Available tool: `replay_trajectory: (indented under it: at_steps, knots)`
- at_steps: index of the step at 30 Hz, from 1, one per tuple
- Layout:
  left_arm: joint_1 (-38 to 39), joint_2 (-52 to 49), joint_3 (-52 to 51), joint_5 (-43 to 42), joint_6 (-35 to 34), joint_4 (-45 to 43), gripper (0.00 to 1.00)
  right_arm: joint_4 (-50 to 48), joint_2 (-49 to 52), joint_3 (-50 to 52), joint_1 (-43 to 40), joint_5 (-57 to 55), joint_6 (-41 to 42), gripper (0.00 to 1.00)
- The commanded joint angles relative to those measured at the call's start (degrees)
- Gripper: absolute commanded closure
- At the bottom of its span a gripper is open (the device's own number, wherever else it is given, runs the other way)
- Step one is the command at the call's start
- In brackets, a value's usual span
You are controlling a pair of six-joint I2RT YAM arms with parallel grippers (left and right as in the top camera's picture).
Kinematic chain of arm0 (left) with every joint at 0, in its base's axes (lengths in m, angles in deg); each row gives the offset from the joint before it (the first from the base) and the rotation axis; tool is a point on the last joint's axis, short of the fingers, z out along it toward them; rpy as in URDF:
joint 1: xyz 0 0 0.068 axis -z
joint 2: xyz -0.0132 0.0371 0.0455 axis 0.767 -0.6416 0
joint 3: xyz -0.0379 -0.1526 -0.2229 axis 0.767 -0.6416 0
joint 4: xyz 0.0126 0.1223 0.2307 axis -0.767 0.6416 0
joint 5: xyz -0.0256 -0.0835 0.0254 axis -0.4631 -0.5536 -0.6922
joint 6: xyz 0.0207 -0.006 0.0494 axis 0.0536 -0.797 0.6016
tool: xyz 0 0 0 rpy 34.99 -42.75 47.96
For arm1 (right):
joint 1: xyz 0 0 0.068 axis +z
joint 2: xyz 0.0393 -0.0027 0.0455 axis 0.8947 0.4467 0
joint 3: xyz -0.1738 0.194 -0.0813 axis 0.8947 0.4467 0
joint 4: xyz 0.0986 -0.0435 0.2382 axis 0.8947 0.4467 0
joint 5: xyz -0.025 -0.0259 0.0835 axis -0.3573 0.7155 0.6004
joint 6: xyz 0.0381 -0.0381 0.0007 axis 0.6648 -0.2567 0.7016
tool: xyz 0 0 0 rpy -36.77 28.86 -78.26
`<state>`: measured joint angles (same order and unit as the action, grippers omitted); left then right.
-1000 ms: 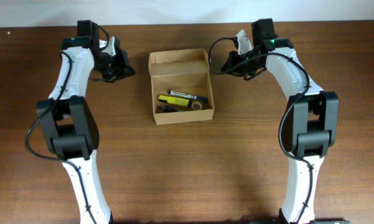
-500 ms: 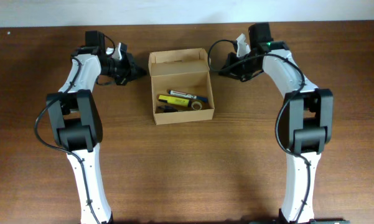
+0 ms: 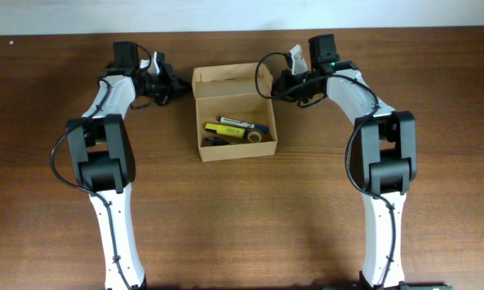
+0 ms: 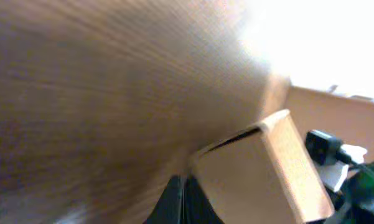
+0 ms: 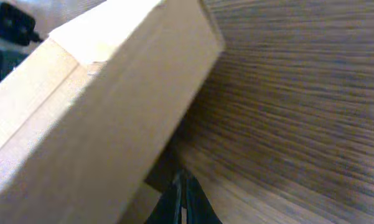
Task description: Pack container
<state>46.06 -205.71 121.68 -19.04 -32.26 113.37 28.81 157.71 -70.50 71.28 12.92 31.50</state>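
The container (image 3: 234, 111) is a tan cardboard box in the middle of the table, open, with its flap lid (image 3: 229, 78) standing at the back. Pens and small items (image 3: 237, 129) lie inside. My left gripper (image 3: 179, 89) is shut and empty, its tip close to the lid's left edge; the left wrist view shows the shut fingers (image 4: 182, 202) by the cardboard corner (image 4: 261, 168). My right gripper (image 3: 275, 87) is shut and empty at the lid's right edge; the right wrist view shows the shut fingers (image 5: 181, 202) next to the cardboard flap (image 5: 106, 106).
The brown wooden table (image 3: 242, 209) spreads in front of the box. Both arms reach in from the sides toward the back of the table, near its far edge (image 3: 225, 34).
Both grippers have moved inward toward the lid, the left one to the right and the right one to the left. The box has not moved.
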Motion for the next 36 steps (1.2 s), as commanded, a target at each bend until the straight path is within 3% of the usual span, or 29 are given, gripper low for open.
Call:
replay_trajectory:
  at_steps: [1, 6, 13, 22, 26, 32, 36]
  knots:
    - [0.20, -1.01, -0.13, -4.00, -6.01, -5.95, 0.97, -1.25, 0.35, 0.04, 0.44, 3.52, 0.31, 0.96]
    - [0.20, -1.05, -0.13, -6.16, -8.70, -10.71, 0.97, -5.07, 0.35, 0.04, 0.44, 7.52, 0.35, 0.96]
    - [0.13, -1.07, -0.13, -2.62, -8.63, -5.90, 0.98, -5.95, 0.35, 0.04, 0.44, 7.72, 1.64, 0.96]
    - [0.31, -1.27, -0.13, -2.40, -8.70, -6.14, 0.98, -6.23, 0.35, 0.04, 0.44, 9.29, 1.79, 0.96]
    - [0.28, -1.27, -0.11, -9.75, -9.49, -15.72, 0.99, -8.35, 0.33, -0.07, 0.37, 12.44, 1.79, 0.96]
    - [0.24, -1.27, 1.99, -17.99, -19.85, -33.70, 0.98, -9.35, 0.31, -2.29, 0.37, 15.78, 1.77, 0.96]
    - [0.26, -1.27, 5.31, -20.39, -22.21, -36.24, 0.98, -8.44, -0.46, -5.42, 0.33, 16.68, 0.31, 0.96]
